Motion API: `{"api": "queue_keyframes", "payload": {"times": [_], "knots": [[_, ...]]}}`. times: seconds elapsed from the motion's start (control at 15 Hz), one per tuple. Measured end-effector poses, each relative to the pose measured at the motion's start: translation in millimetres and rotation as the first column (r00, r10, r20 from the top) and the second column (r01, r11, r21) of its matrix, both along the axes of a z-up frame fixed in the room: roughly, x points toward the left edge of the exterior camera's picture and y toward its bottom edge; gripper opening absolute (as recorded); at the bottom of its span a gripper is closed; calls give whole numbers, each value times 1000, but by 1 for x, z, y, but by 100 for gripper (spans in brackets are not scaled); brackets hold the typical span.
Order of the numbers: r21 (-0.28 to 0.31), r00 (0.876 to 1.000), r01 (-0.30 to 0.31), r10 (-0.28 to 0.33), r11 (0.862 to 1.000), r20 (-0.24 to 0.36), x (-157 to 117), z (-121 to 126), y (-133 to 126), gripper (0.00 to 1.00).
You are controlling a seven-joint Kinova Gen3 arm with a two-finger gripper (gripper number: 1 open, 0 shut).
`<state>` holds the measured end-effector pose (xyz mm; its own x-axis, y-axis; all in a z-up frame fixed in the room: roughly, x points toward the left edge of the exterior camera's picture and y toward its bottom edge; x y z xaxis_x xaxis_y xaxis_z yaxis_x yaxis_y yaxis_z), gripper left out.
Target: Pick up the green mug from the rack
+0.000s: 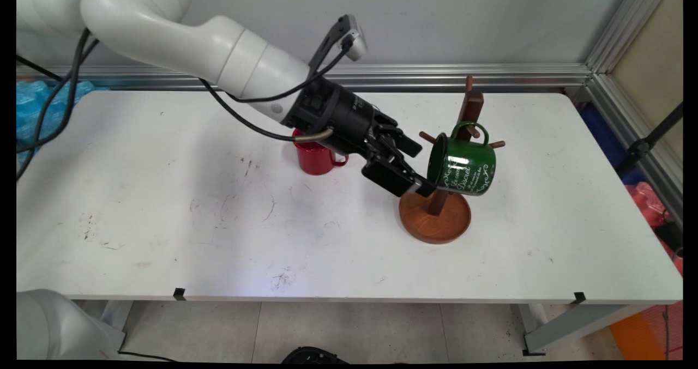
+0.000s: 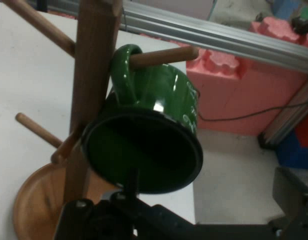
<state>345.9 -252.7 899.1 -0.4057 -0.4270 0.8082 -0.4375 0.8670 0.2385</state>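
While my gripper (image 1: 421, 186) sits right at the rim of the green mug (image 1: 462, 167), the fingers are wide open and not pinching that rim. That mug hangs tilted by its handle on a peg of the wooden mug tree (image 1: 436, 216), toward the right of the worktop (image 1: 163, 222), mouth facing the hand. A red mug (image 1: 314, 157) stands behind the wrist, further left.
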Motion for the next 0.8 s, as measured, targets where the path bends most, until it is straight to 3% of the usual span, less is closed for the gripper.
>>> {"api": "queue_keyframes", "payload": {"times": [0.8], "knots": [[51,995,-8,13,999,-94,-19,-26,-11,100]]}}
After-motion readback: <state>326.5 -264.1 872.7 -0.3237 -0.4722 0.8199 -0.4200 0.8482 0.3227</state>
